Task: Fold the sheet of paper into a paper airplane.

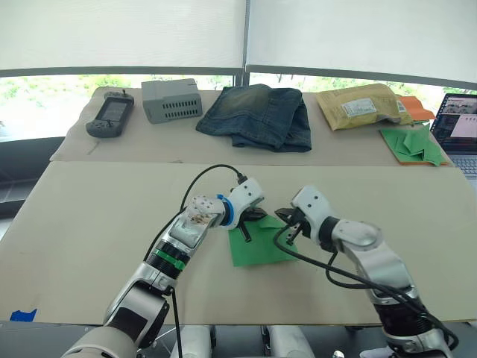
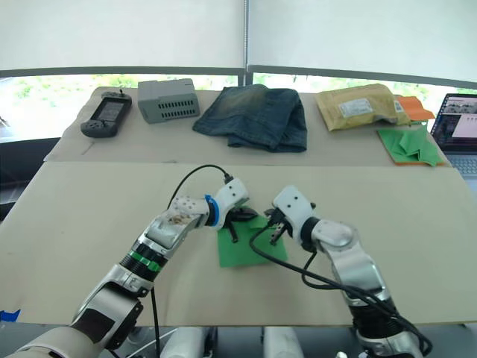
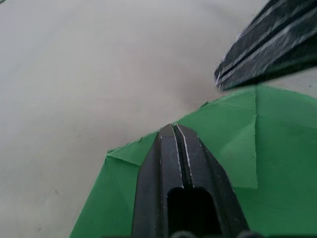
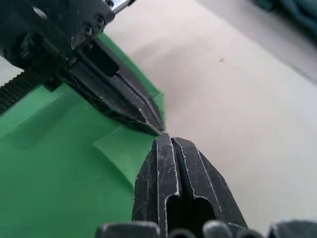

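Sheet of paper lay flat near the middle of the front table, far right corner already turned in, probably the first fold of a nose. Left gripper, fingers pressed together and holding nothing, bore down on the far edge, apparently pinning it; right gripper, likewise closed and empty, met it tip to tip there, seemingly to press a crease. No containers seen.

Far past the hands, at the back of the surface, sit a dark game controller, a grey box, folded blue jeans, a yellow padded envelope, a heap of green paper pieces and a laptop.
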